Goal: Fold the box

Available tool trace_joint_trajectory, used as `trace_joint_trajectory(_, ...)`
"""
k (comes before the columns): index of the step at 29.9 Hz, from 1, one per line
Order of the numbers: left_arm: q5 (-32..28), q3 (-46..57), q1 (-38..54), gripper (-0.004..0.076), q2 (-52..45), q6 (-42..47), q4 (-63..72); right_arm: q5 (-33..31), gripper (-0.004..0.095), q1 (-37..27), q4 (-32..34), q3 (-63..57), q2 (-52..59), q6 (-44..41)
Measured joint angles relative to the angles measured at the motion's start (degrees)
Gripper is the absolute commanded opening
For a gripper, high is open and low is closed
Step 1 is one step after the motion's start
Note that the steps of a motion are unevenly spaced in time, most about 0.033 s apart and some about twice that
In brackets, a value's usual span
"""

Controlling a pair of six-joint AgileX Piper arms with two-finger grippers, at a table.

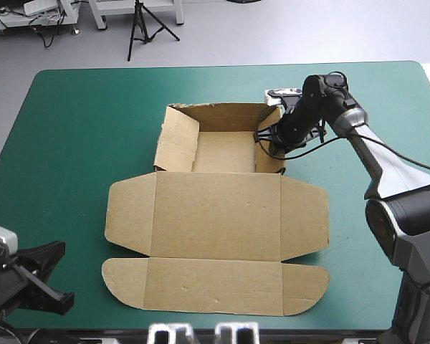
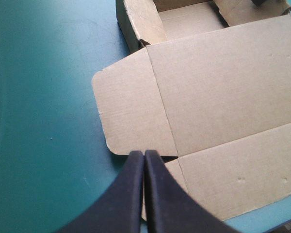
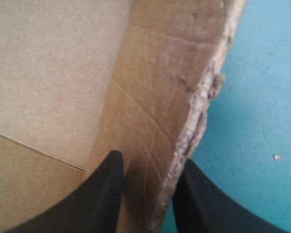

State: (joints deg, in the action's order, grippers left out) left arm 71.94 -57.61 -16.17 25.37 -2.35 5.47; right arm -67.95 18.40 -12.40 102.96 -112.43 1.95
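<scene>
Was closing on the box's right wall point(image 3: 184, 87) with the right fingers point(image 3: 104, 194), drawn in narrow around the board, one inside the tray point(image 1: 226, 152) and one outside over the teal-green table point(image 1: 72, 143). Showed a ragged, torn top edge on that wall, running ahead from between the two fingers. Had pale board of the tray's inside just beside the inner finger and bare cover just beside the outer one.

Held the left fingers point(image 2: 136, 194) pressed together in one pointed arch, clasping nothing, off the box's near left corner. Found the lid point(image 2: 223, 87) spread flat ahead of those fingers, with its rounded left flap point(image 2: 131, 107) just ahead of the tips and the front flap point(image 2: 233, 179) just beside them. Placed the tray, walls up, farther ahead beyond the lid.

Put the box near the table's middle in the high view, tray on the far side with the right fingers at its wall, lid and flaps flat toward the near edge, close to the left fingers.
</scene>
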Motion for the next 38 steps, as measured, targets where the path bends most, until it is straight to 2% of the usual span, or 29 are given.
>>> trace_joint_trajectory(1,0.0,1.17,0.0,-0.0008,-1.47,0.0,0.0,-0.07,-0.0015,0.0,0.0,-0.04,-0.23,0.0)
trace_joint_trajectory(6,0.0,6.0,0.0,-0.0008,-6.3,-0.02,-0.86,-0.34,-0.0016,-0.19,1.67,-0.04,0.82,-0.84)
trace_joint_trajectory(10,0.0,8.43,0.0,-0.0008,-7.72,-0.02,-2.17,-2.53,-0.0017,-3.67,5.52,-0.11,4.18,-0.38)
trace_joint_trajectory(14,0.0,9.22,0.0,-0.0008,-7.85,-0.02,-2.23,-2.86,-0.0017,-11.74,8.13,-0.11,9.06,0.62)
trace_joint_trajectory(22,0.0,9.27,0.0,-0.0008,-7.85,-0.02,-3.76,-2.8,-0.0016,-33.44,12.4,-0.11,14.07,4.73)
trace_joint_trajectory(25,0.0,9.27,0.0,-0.0008,-7.85,-0.02,-3.88,-2.8,-0.0016,-37.67,13.23,-0.11,13.39,5.05)
trace_joint_trajectory(29,0.0,9.31,0.0,-0.0008,-7.85,-0.02,-3.95,-2.8,-0.0001,-39.64,16.65,-0.11,11.47,5.21)
trace_joint_trajectory(32,0.0,9.33,0.0,-0.0008,-7.85,-0.02,-4.08,-2.8,0.0066,-39.71,18.18,-0.11,8.53,5.81)
trace_joint_trajectory(38,0.0,9.38,0.0,-0.0008,-7.85,-0.02,-4.08,-2.68,0.04,-40.04,18.01,-0.11,2.7,6.77)
